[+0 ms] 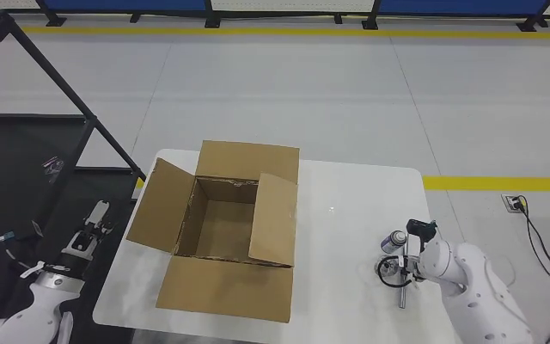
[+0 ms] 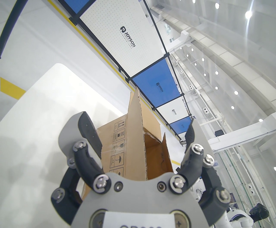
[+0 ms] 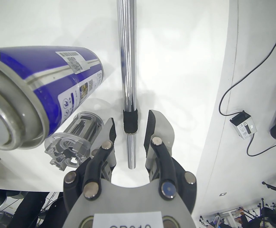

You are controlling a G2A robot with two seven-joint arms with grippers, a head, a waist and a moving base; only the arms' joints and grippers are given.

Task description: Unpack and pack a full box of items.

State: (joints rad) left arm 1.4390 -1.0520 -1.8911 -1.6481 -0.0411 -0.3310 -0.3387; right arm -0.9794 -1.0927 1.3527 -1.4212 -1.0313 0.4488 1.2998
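One open cardboard box (image 1: 222,230) is counted on one white table (image 1: 361,198). One blue spray can (image 3: 54,86), one chrome rod (image 3: 127,64) and one ribbed metal cylinder (image 3: 75,138) are noted.

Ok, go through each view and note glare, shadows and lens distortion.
Top view: even light, a soft shadow inside the cardboard box. Left wrist view: the ceiling lamps glare white. Right wrist view: the chrome rod carries bright streaks, the spray can bulges near the lens, the edge of the table curves.
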